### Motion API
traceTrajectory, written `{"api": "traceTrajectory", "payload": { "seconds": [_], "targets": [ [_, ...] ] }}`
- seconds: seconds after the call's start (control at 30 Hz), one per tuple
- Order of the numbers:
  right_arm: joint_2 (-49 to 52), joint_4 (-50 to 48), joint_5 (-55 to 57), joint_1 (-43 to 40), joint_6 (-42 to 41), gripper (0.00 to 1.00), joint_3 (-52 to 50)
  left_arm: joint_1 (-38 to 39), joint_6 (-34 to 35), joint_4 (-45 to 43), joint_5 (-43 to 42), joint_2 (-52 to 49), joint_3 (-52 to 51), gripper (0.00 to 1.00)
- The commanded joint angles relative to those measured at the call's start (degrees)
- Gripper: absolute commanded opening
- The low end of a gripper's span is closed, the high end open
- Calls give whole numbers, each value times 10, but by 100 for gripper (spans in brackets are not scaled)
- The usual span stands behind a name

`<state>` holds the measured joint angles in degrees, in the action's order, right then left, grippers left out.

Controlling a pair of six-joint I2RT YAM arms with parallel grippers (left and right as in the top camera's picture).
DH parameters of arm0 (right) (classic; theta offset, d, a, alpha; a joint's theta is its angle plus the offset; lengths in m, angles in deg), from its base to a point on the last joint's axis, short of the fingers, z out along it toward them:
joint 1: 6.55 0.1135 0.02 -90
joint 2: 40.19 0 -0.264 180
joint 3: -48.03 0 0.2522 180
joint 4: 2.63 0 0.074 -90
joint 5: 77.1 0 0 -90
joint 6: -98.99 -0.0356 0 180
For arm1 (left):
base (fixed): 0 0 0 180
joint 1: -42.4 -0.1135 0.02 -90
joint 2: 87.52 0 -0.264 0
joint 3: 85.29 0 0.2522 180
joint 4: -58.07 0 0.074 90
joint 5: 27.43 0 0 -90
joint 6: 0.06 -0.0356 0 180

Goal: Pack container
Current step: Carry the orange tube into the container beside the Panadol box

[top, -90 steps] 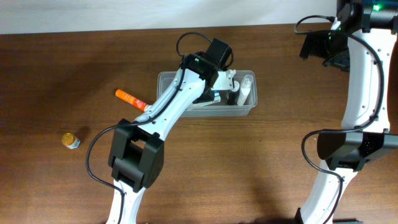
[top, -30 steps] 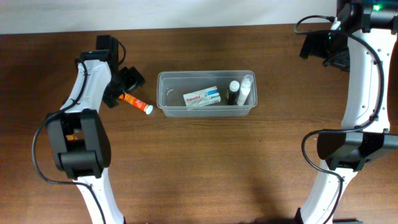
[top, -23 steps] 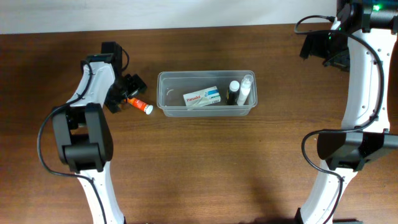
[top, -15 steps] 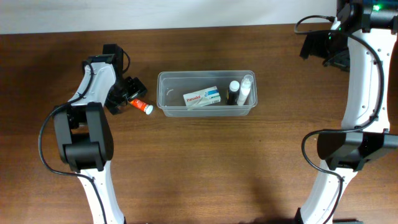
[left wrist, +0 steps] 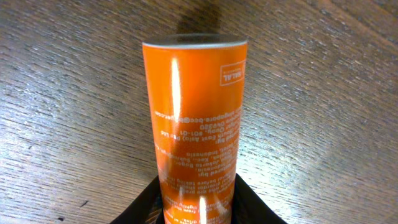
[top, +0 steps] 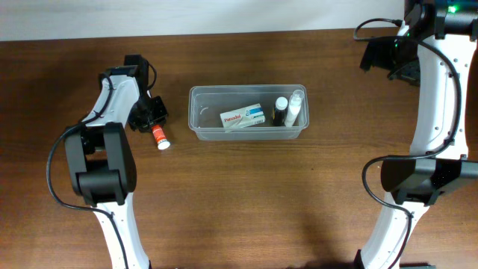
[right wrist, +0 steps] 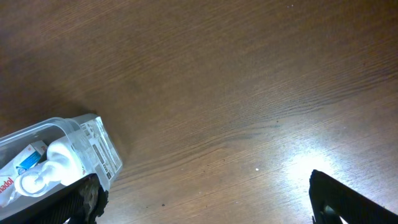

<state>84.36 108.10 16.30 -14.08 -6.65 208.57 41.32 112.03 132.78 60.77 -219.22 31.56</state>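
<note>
Brown wooden tabletop: container at centre, holding box and bottles; left tool pinching orange tube nearby; right tool spread, well apart.

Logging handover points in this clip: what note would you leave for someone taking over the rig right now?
Left tool: shut on the orange tube, left of the container and outside it.
Right tool: open, empty, off past the container's right end.
Done: white box, dark bottle and white bottle are in the container.
Left: carry the tube into the container and release.
</note>
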Motion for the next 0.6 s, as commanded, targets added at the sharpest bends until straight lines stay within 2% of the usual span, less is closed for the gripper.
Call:
{"api": "traceTrajectory", "payload": {
  "seconds": [0.0, 0.3, 0.43, 0.57],
  "targets": [
    [-13, 2, -2, 0, 2, 98, 7, 3, -27, 1, 12, -17, -6, 31],
    [-13, 2, -2, 0, 2, 98, 7, 3, -82, 51, 5, -17, 65, 31],
    [-13, 2, -2, 0, 2, 98, 7, 6, -118, 103, 5, -17, 141, 31],
    [-13, 2, -2, 0, 2, 98, 7, 29, -186, 164, 5, -17, 243, 31]
  ]
}}
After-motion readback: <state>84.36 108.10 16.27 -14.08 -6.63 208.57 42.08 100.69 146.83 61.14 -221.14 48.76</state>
